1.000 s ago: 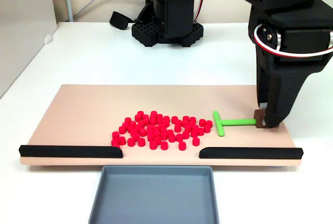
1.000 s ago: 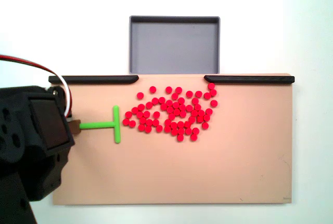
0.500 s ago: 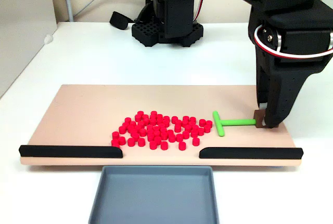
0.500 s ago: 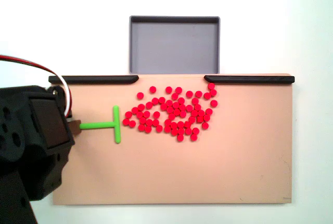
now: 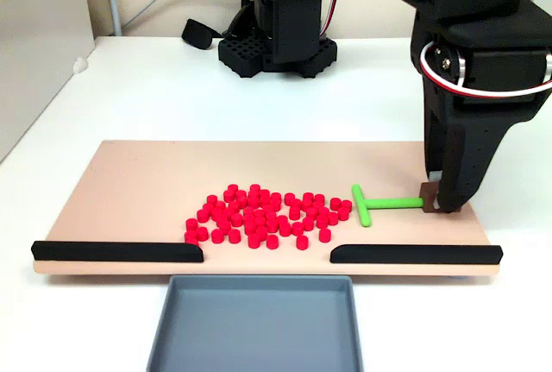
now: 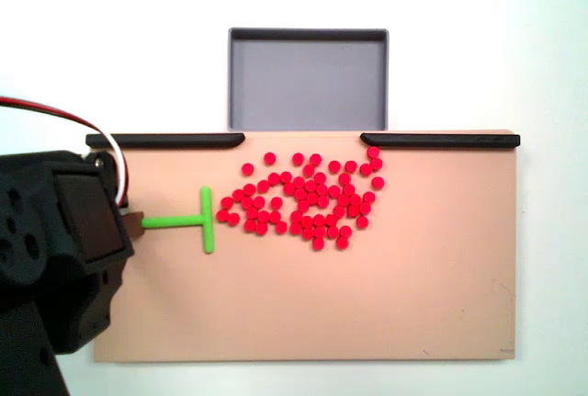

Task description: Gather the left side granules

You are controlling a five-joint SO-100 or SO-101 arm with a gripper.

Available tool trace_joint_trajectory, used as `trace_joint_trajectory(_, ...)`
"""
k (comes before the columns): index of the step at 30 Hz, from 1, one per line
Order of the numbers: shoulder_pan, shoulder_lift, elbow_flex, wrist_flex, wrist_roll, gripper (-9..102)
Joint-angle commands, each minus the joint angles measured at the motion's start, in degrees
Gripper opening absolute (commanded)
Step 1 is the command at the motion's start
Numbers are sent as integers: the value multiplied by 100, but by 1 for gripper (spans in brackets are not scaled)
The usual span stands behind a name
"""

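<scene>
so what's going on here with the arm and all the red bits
The arm's gripper is shut on the stem end of a green T-bar, holding it flat on the tan board. The crossbar faces a loose cluster of red granules and sits right at the cluster's edge. Two black rails line one long edge of the board, and the gap between them opens onto a grey tray, which holds no granules yet.
</scene>
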Motion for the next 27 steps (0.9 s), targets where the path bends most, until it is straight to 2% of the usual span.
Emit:
trace_joint_trajectory(1, 88, 18, -141, 9, -62, 0)
trace_joint_trajectory(27, 299, 79, -79, 9, -158, 0)
